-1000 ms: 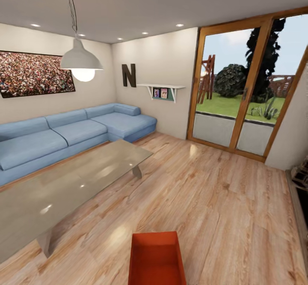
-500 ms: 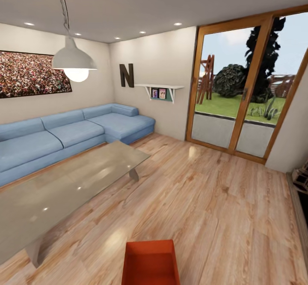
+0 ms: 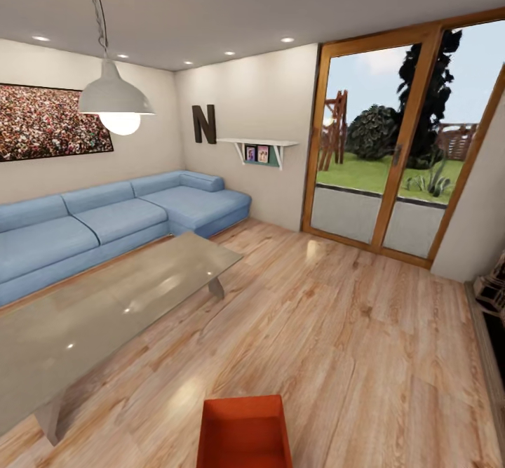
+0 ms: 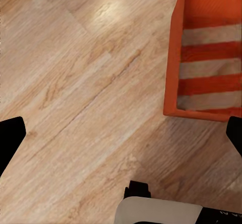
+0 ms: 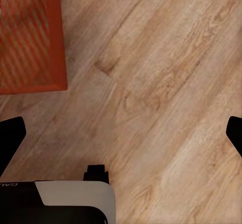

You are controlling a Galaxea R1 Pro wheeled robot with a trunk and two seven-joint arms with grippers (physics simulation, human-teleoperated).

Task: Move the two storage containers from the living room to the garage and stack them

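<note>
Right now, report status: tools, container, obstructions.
Left tool open, empty. Right tool open, empty. One storage container on the wood floor, dead ahead, not gripped. Low table ahead-left, apart from the container.

Head camera is looking from high across the living room toward the far blue sofa (image 3: pixel 105 219) and glass doors (image 3: pixel 393 152). Both wrist cameras are facing straight down, close over the plank flooring (image 4: pixel 75 98), each sharing the near red-orange container (image 3: pixel 244 431) with it.

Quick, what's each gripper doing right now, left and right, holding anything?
Left gripper: open, fingers wide apart, empty, above the wood floor beside a storage container.
Right gripper: open, empty, over the floor.
</note>
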